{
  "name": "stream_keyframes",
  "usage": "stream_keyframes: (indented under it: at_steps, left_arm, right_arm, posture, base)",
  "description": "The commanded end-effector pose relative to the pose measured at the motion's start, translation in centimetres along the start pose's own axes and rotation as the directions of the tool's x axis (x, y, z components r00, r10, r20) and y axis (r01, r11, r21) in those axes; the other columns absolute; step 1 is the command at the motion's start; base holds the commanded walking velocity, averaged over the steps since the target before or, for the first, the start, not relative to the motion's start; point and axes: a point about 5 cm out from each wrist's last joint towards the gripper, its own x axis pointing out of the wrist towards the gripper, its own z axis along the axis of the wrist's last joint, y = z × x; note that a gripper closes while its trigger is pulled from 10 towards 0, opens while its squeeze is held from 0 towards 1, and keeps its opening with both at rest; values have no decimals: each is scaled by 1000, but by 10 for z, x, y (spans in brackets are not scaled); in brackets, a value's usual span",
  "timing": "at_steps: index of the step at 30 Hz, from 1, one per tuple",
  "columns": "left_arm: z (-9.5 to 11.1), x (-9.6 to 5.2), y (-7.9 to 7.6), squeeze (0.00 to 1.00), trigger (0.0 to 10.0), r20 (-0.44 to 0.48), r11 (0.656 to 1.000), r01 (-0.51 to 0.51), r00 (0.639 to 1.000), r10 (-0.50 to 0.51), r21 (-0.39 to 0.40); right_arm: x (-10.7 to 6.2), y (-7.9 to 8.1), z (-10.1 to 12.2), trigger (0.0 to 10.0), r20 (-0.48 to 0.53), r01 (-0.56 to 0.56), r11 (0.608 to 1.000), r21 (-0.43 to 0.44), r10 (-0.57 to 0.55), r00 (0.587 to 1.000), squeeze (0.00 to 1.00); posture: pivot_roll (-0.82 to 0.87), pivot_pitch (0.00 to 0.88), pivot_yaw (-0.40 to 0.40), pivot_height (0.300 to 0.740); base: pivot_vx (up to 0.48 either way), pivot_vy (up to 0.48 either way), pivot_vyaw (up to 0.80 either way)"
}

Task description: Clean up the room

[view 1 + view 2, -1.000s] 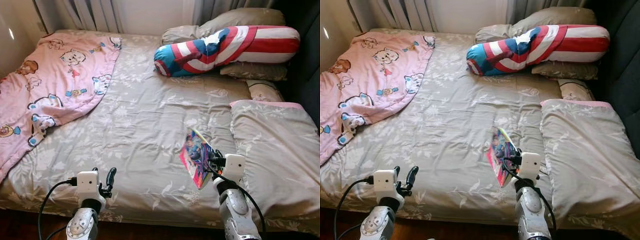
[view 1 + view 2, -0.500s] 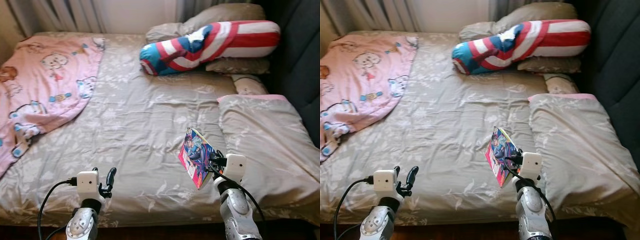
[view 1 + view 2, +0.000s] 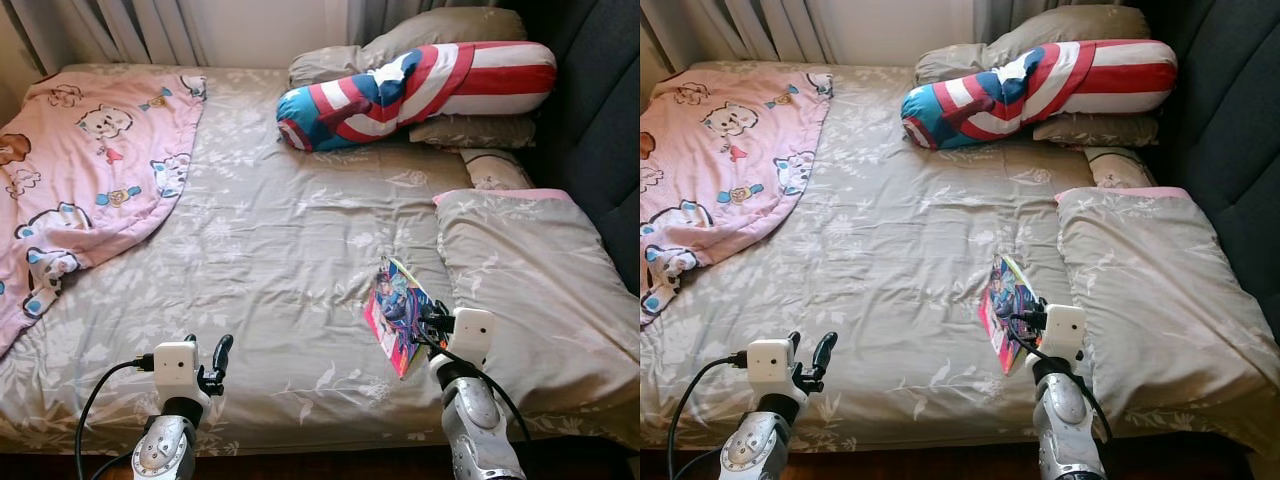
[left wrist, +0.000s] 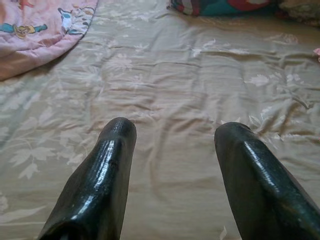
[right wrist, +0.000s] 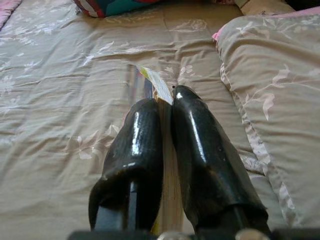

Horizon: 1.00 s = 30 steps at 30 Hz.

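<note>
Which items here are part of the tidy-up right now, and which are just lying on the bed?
In play:
- comic book, clamped edge-on between the right gripper fingers above the sheet
- left gripper, fingers open, holding nothing

Just lying about:
- pink cartoon blanket, robot's left
- striped bolster near the pillows
- folded duvet, robot's right

A bed (image 3: 280, 250) in a grey floral sheet is carrying everything. A pink cartoon blanket (image 3: 80, 170) is lying across its left side. A red, white and blue bolster (image 3: 420, 85) is resting on grey pillows (image 3: 450, 30) at the head. A folded grey duvet (image 3: 530, 280) is lying along the right edge.
</note>
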Motion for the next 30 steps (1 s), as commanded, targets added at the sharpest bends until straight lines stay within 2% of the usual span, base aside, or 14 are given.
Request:
stream_keyframes:
  at_steps: [1, 10, 18, 30]
  left_arm:
    - [-3, -3, 1, 0, 10000, -11, 1000, -3, 1000, 3, -4]
    - [-3, -4, 0, 0, 10000, -10, 1000, -3, 1000, 3, -3]
    - [-3, -6, 2, 0, 10000, -9, 1000, -16, 1000, 16, 3]
    - [12, -5, 0, 0, 10000, 52, 1000, -11, 999, 11, 6]
  right_arm:
    - [2, 0, 7, 10000, 44, -1, 1000, -5, 1, 999, 0]
    - [2, 0, 8, 10000, 46, -5, 1000, -8, 5, 999, 0]
    - [2, 1, 8, 10000, 50, -9, 1000, -5, 9, 999, 0]
    - [0, 6, 7, 10000, 56, -39, 999, 13, 38, 998, 0]
  posture:
    - [75, 136, -51, 740]
    - [74, 135, -52, 740]
    - [74, 146, -54, 740]
    - [74, 160, -51, 740]
  base:
    - [322, 0, 0]
    - [323, 0, 0]
    - [0, 0, 0]
    - [0, 0, 0]
